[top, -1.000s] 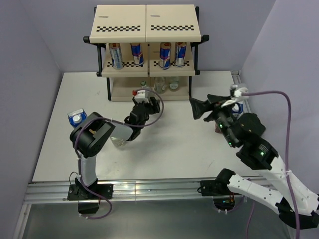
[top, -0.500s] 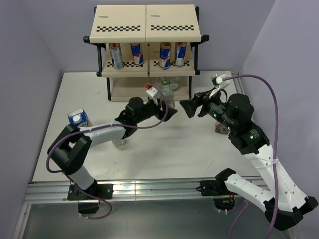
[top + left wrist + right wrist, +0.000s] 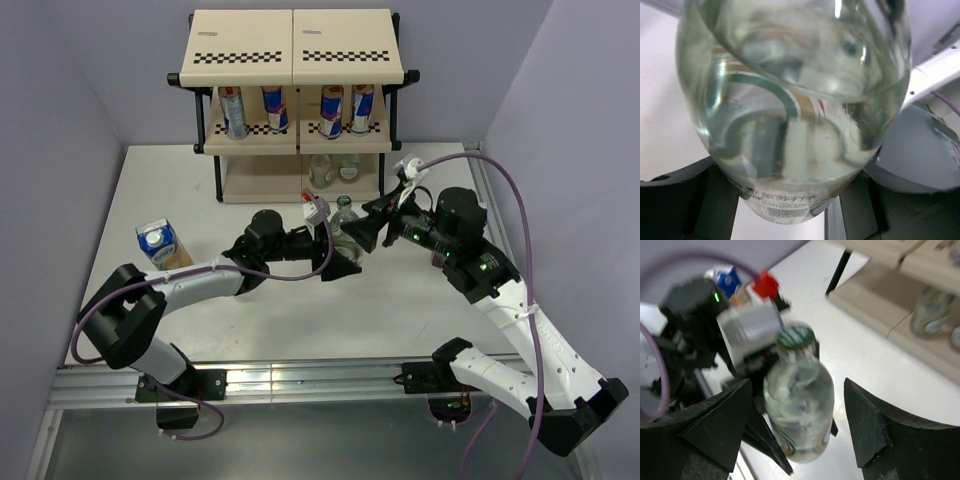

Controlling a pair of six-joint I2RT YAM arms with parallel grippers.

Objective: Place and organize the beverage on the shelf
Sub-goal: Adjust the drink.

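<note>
between the right fingers (image 3: pixel 715 425), which stand open with a gap on either side, the green-capped bottle (image 3: pixel 799 405) stands near upright, cap up. its lower body is gripped by the left fingers (image 3: pixel 685 200). the shelf (image 3: pixel 296 60) lies beyond the bottle from both arms.

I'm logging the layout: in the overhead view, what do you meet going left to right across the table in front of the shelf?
Blue-topped yellow carton → small clear green-capped bottle → right gripper. The left gripper overlaps the bottle, so its place is unclear.
</note>
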